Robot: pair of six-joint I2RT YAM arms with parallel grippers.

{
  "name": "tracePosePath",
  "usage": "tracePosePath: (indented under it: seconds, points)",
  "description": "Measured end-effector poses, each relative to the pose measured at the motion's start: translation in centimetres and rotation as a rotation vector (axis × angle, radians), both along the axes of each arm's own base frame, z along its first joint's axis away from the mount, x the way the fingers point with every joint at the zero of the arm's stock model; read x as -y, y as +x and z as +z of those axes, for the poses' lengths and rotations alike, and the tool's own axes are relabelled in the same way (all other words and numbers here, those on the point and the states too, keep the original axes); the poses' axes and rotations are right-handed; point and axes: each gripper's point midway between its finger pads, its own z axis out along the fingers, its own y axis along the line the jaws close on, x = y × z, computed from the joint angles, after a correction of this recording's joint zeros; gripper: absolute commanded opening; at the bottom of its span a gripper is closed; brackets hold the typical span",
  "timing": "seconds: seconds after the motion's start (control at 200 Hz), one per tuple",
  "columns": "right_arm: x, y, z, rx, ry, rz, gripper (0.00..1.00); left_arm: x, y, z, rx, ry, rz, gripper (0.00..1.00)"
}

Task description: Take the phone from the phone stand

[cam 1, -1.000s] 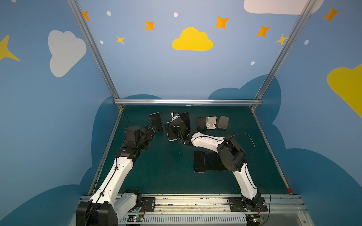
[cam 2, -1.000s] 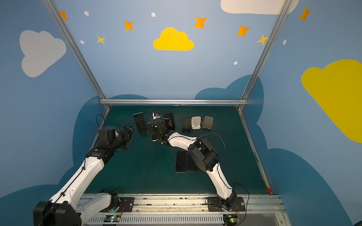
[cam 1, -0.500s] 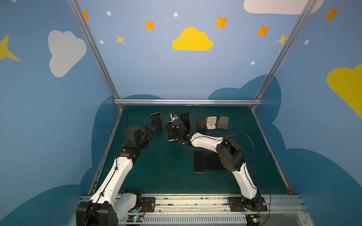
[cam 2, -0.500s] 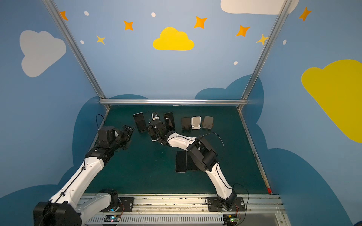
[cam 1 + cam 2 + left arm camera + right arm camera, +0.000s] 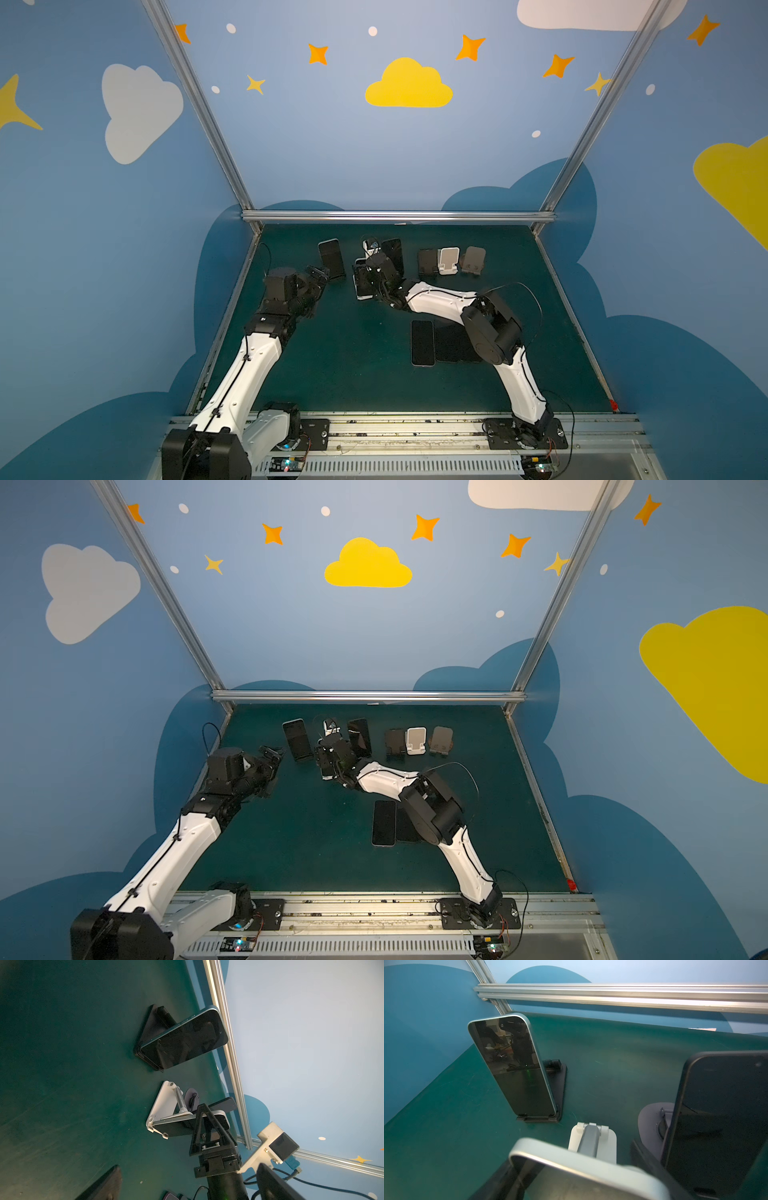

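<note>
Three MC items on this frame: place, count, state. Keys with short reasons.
1. The right gripper is at: A the phone on the white stand; B the phones lying flat; C the table's front edge.
2. How many empty stands in the back row? A one; B three; C five.
3. The left gripper is: A open, empty; B shut on a phone; C shut on a stand.
1 A, its fingers straddle that phone's top; 2 B, black, white and grey ones hold nothing; 3 A, fingers spread, nothing between.
</note>
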Motion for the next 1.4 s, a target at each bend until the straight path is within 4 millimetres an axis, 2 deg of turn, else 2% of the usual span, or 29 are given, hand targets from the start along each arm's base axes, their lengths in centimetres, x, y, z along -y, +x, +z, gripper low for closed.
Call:
tracePosePath:
  seconds: [0.601,1.402]
  points:
    - [1.1,-1.3,1.3,0.003,-0.019,0.023,0.70,0.0,0.1,0.1,0.006,-0.002,-0.002,1.00]
    - [0.9,-1.5,1.0,-0.009,-0.052,0.068,0.69,0.3,0.0,0.2,0.006,-0.009,-0.014,1.00]
